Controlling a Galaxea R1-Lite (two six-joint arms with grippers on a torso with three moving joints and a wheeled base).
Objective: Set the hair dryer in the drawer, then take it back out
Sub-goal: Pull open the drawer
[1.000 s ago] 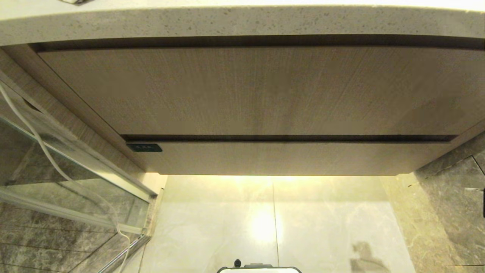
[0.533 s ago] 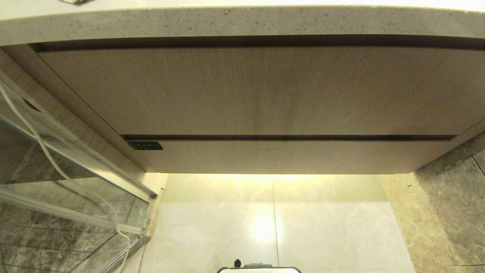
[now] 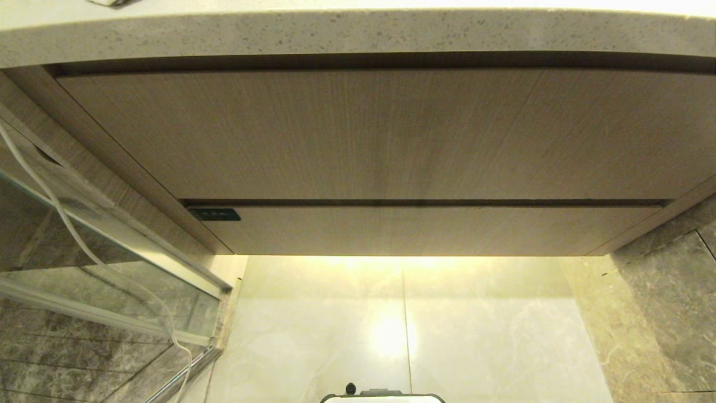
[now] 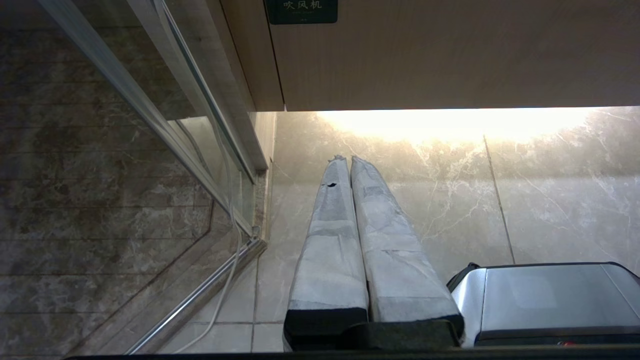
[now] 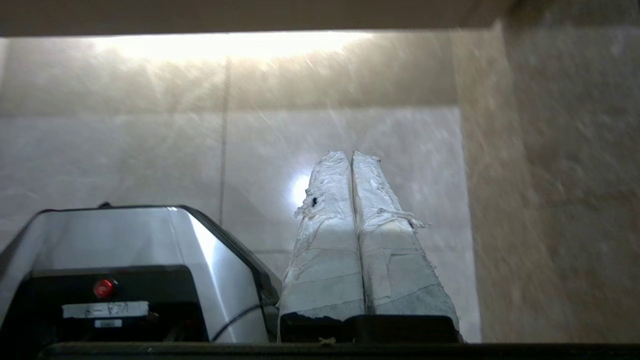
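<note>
The drawer (image 3: 425, 230) sits shut under the taller wood-grain panel, its narrow front flush with the cabinet and a dark label (image 3: 213, 214) at its left end. The hair dryer is out of view. Neither arm shows in the head view. My left gripper (image 4: 348, 159) hangs low over the pale floor tiles below the drawer (image 4: 450, 55), shut and empty. My right gripper (image 5: 351, 154) also points down at the floor beside my base (image 5: 125, 250), its taped fingers pressed together with nothing between them.
A speckled stone counter (image 3: 358, 33) overhangs the tall panel (image 3: 369, 134). A glass shower door (image 3: 100, 263) with a metal rail stands on the left, and a thin white cable (image 3: 67, 224) trails down it. Dark marble wall (image 3: 665, 313) is on the right.
The drawer front has slid in the last bit and is flush now. A dark part at the right edge and a shadow on the floor tiles have gone from the head view.
</note>
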